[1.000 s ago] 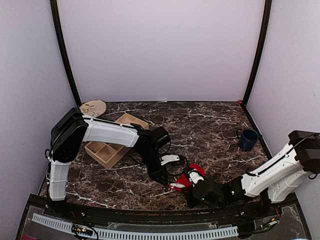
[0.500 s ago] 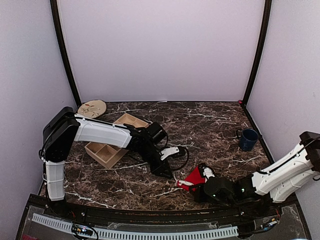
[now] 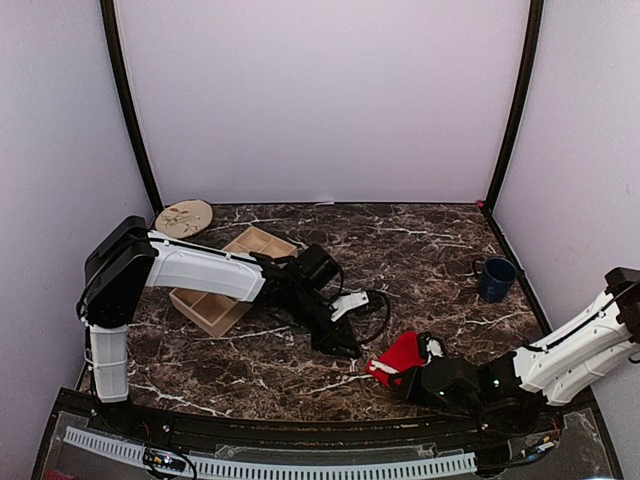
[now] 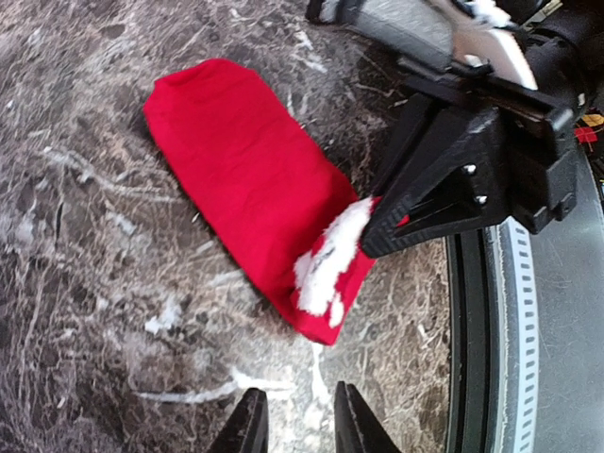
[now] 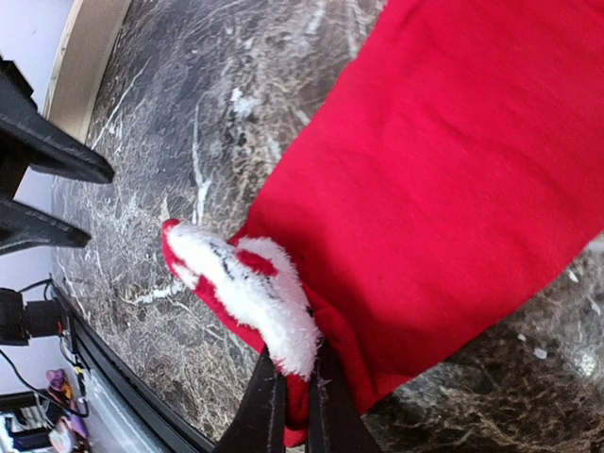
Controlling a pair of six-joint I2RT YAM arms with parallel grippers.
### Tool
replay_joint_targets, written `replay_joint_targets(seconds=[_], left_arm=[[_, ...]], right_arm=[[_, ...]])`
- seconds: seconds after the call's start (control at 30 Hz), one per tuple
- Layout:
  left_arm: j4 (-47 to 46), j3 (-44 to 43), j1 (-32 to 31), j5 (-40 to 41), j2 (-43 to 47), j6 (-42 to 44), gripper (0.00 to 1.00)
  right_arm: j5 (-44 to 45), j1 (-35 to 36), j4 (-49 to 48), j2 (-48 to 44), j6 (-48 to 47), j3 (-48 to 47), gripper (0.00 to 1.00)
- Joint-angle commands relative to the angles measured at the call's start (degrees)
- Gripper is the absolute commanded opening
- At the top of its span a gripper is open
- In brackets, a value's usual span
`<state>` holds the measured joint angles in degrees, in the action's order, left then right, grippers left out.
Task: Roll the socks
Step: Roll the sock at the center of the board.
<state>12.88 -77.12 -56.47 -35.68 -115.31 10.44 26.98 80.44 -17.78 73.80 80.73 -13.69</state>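
The red sock (image 4: pixel 250 179) lies near the near edge of the marble table (image 3: pixel 430 260), right of centre; the right gripper (image 5: pixel 293 377) is pinched tight on its white-trimmed end, probably to start the roll; the left gripper (image 4: pixel 295 415), jaws narrowly apart and empty, hovers just beside it.

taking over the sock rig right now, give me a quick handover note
Left gripper: open a little, empty, just off the cuff end of the red sock, not touching it.
Right gripper: shut on the white cuff of the red sock.
Red sock: gripped end lifted and folded over, the rest lying flat on the marble table, near the front edge.
Second sock: not visible in any view.
Done: cuff gripped.
To do: roll the red sock, then find and roll the other one.
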Motion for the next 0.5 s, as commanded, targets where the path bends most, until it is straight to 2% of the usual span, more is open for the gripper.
replay_joint_targets(seconds=[0.0, 0.47], left_arm=[[-1.2, -2.6, -0.8, -2.5, -0.6, 1.7, 0.28], [-0.4, -7.6, -2.9, -3.5, -4.6, 4.9, 0.29]], right_arm=[[0.5, -0.4, -2.4, -1.0, 6.6, 1.6, 0.00], [-0.4, -0.4, -3.0, -3.3, 15.8, 4.5, 0.00]])
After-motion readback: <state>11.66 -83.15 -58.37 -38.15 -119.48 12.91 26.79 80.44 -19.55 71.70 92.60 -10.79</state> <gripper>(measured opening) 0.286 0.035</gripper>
